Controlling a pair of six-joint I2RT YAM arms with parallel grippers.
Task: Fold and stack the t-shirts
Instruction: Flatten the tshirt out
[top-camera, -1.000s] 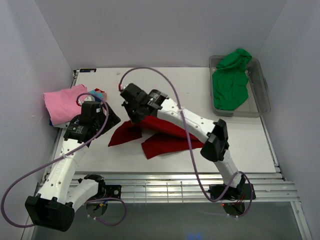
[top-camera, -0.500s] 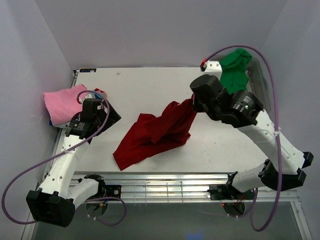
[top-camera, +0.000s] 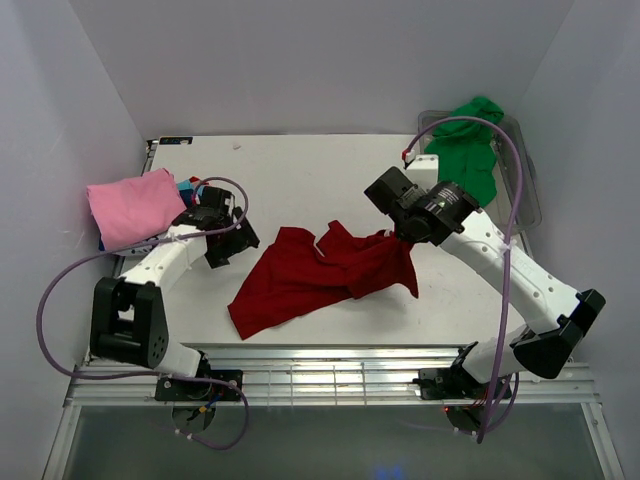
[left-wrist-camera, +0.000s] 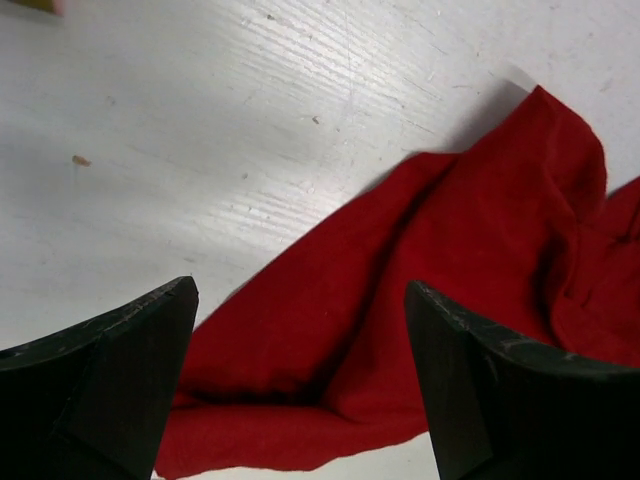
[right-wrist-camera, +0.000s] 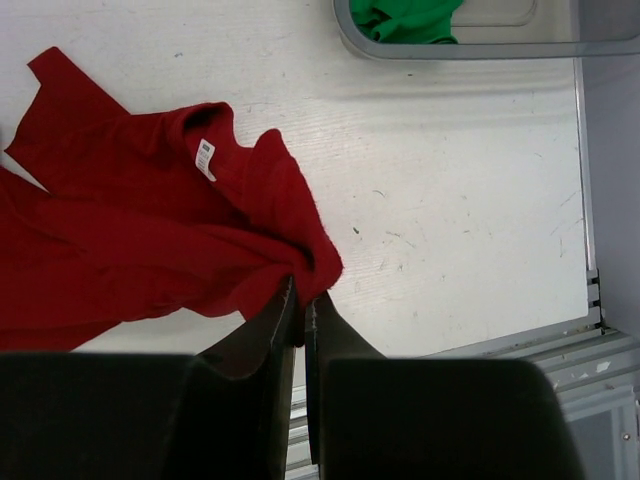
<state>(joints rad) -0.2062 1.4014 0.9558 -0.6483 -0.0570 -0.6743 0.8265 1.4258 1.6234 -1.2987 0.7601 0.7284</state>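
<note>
right claw (right-wrist-camera: 303, 292) clenched on the red t-shirt (top-camera: 310, 275), one edge raised off the worktop (top-camera: 300, 180); left claw (left-wrist-camera: 300, 300) released nearby.

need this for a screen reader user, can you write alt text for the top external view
The right gripper pinches an edge of a crumpled red t-shirt mid-table. The open left gripper is near a pink t-shirt at the left edge; a green t-shirt sits in a clear tub at back right.
</note>
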